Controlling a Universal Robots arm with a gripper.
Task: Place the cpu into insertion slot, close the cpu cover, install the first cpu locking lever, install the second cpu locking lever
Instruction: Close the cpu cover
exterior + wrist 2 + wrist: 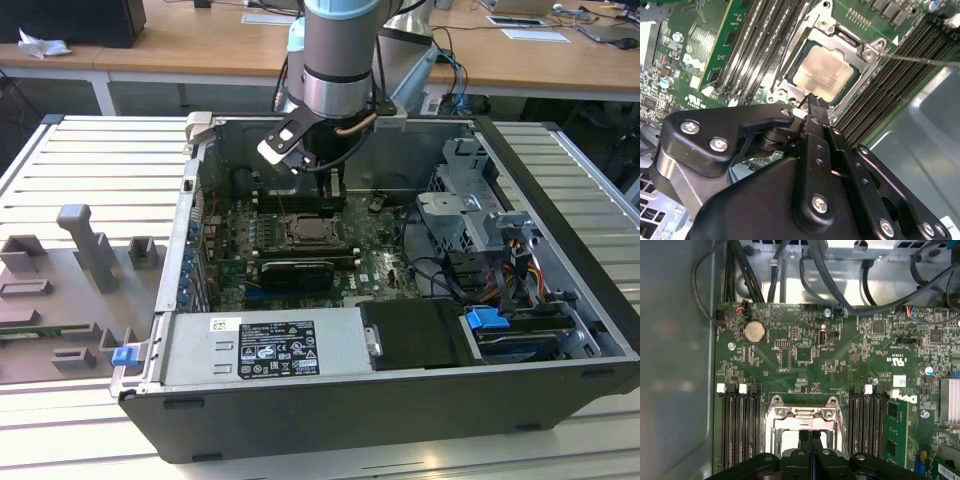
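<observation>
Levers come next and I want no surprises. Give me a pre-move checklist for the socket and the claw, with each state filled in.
1. cpu lying flat in the insertion slot: ok.
2. cpu cover down around the chip: ok.
3. Claw shut and empty: ok.
4. Thin lever rod latched: not ok, it sticks out over the memory slots.
5. Lever wire on the socket's opposite side latched: cannot tell.
</observation>
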